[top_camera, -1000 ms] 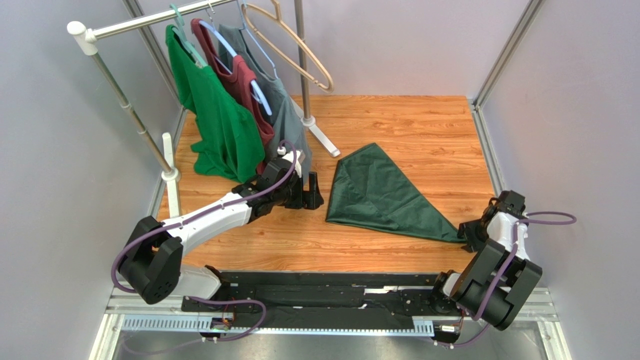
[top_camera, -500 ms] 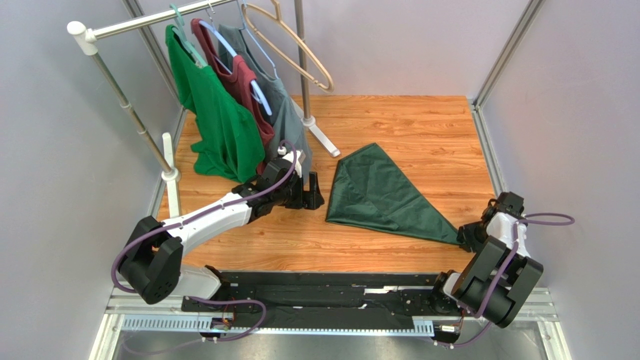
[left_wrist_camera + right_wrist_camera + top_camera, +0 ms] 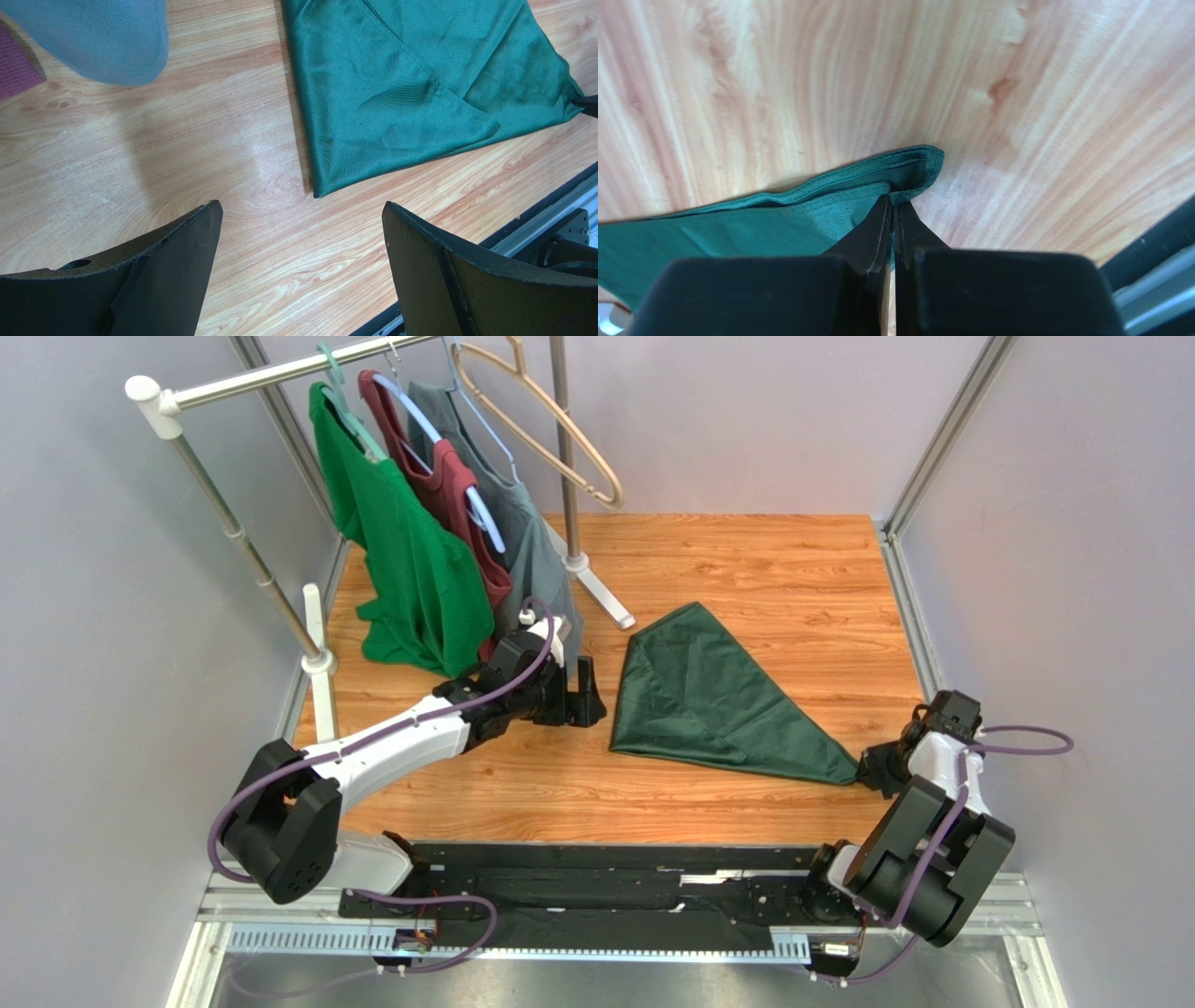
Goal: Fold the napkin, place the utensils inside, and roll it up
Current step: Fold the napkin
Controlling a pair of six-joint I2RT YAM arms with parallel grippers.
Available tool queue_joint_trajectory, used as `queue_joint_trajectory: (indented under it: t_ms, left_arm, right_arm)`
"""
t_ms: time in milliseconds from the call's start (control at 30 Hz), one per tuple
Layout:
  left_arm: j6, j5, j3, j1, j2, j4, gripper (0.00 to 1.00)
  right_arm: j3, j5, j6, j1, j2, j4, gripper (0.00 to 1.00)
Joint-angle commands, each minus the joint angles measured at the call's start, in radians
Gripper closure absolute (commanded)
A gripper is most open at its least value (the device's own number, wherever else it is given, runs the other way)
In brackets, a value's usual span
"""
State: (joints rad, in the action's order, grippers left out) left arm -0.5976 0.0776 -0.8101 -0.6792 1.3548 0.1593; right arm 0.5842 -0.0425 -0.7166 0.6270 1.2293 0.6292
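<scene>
The dark green napkin [image 3: 709, 697] lies folded into a triangle on the wooden table, its long point reaching right. My right gripper [image 3: 873, 767] is shut on that right corner; in the right wrist view the fingers pinch the hemmed corner of the napkin [image 3: 808, 220] at the gripper tips [image 3: 893, 203]. My left gripper [image 3: 586, 693] is open and empty, just left of the napkin's left edge; the left wrist view shows the napkin [image 3: 414, 77] ahead of the spread gripper [image 3: 302, 217]. The fork is out of view.
A clothes rack [image 3: 183, 399] stands at the back left with a bright green shirt [image 3: 400, 546], a maroon shirt [image 3: 456, 497] and a grey-green shirt [image 3: 526, 532], plus a bare hanger [image 3: 540, 420]. A black rail [image 3: 603, 875] runs along the near edge.
The right gripper, holding the napkin's corner, has shifted slightly; it has just closed on the corner. The left arm has not moved.
</scene>
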Motion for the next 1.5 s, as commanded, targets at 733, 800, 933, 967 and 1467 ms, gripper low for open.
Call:
queue_joint_trajectory:
  t_ms: [733,800,933,967,1467]
  left_arm:
    - [0.005,0.08,-0.031,0.0,0.017,-0.047,0.06]
    - [0.004,0.086,-0.027,0.001,0.017,-0.049,0.06]
    - [0.001,0.08,-0.026,0.001,0.017,-0.049,0.07]
    - [0.001,0.08,-0.024,0.001,0.015,-0.05,0.07]
    - [-0.011,0.047,0.008,0.003,0.003,-0.052,0.07]
  right_arm:
    - [0.022,-0.1,-0.014,-0.355,-0.28,-0.275,1.0]
    - [0.032,-0.07,-0.027,-0.438,-0.274,-0.295,1.0]
    - [0.045,-0.034,-0.044,-0.547,-0.249,-0.333,1.0]
    - [0.046,-0.025,-0.044,-0.585,-0.243,-0.351,1.0]
    - [0.124,0.004,-0.099,-0.886,-0.036,-0.603,1.0]
